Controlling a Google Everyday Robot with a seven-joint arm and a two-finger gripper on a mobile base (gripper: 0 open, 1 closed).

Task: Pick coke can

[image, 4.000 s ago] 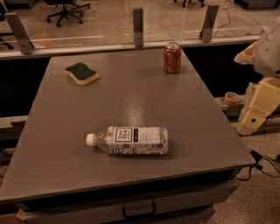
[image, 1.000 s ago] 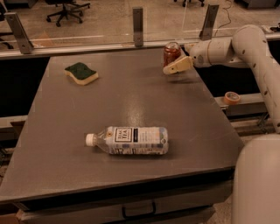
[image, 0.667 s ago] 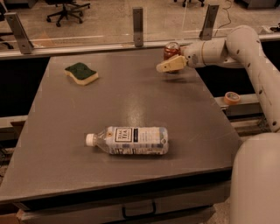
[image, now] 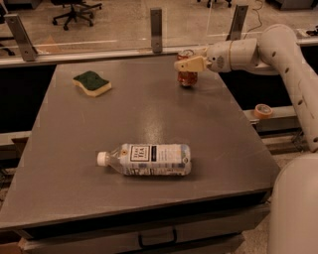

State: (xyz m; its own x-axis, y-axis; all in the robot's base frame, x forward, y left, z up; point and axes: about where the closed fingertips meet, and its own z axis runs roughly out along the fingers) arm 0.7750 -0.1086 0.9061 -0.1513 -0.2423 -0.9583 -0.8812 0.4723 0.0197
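Looking down across a grey worktop [image: 149, 114] and finding the coke can [image: 187, 78] standing upright toward the far right corner, close to the back edge, red-orange body and silver top rim both showing. Finding the gripper [image: 183, 62] right at the can, extending in from the right at the height of the can's upper half, with a cream-coloured part of it lying across the front of the can and covering a band of the red body. Being unable to tell, from this side, whether gripping the can or only resting around it. Following the white arm [image: 278, 49] back from the gripper, running rightward and then bending down along the right edge toward a pale rounded body [image: 298, 208] filling the lower right corner. Noting a clear plastic bottle [image: 144, 159] with a white cap lying on its side near the front middle of the worktop, cap pointing left, label facing up, well apart from the can. Noting a sponge [image: 91, 82], green on top and yellow beneath, lying flat at the far left, well apart from both. Spotting a roll of tape [image: 262, 110] resting on a ledge [image: 280, 120] beyond the right edge of the worktop, below the arm. Seeing, behind the worktop, a glass barrier [image: 114, 25] held by grey posts [image: 156, 30], and past it an office chair [image: 74, 7] standing on a bare floor.
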